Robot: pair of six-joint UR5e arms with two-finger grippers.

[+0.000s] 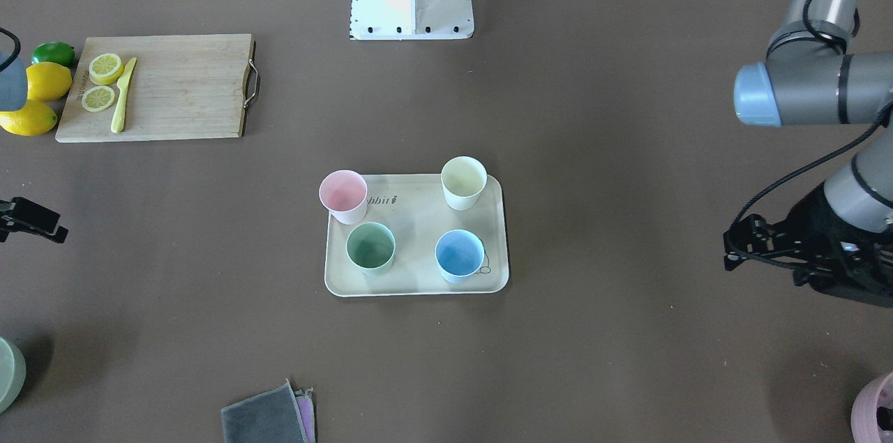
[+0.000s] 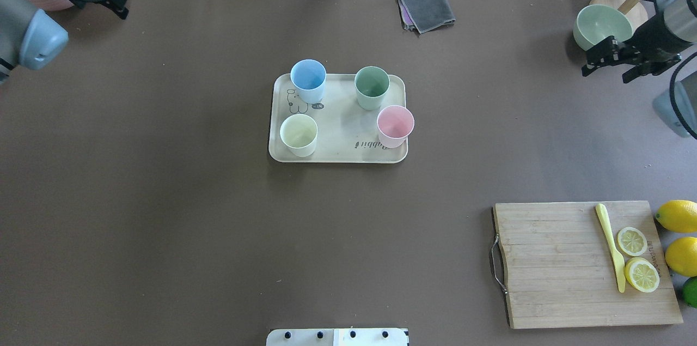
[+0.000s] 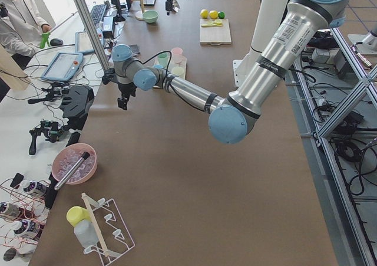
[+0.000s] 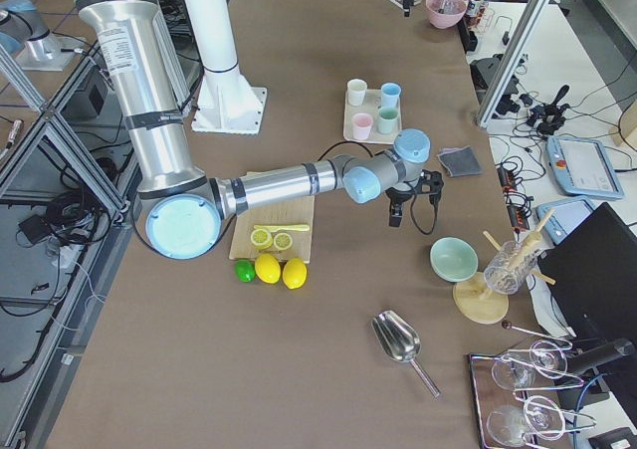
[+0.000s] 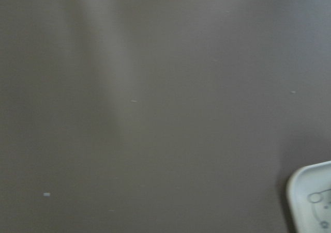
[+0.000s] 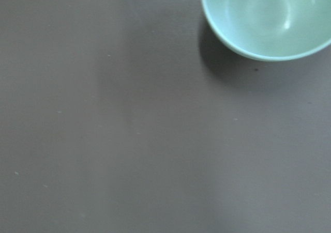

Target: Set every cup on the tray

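Upright on the tray [image 2: 340, 128] at mid-bench: 4 cups, namely blue [image 2: 308, 80], green [image 2: 372, 87], cream-white [image 2: 298, 134] and pink [image 2: 395, 125], the pink hard by the rim. Near the far left corner: left gripper [image 1: 730, 251], fingers spread wide, empty. Near the far right corner, beside a green bowl [image 2: 601, 27]: right gripper [image 2: 605, 69], fingers apart, empty.

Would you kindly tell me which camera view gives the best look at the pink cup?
The overhead exterior view: the pink cup stands upright, unobstructed, at the tray corner near the Rabbit script. The front-facing view shows it about as well; both side views show it small and far; the wrist views miss it.
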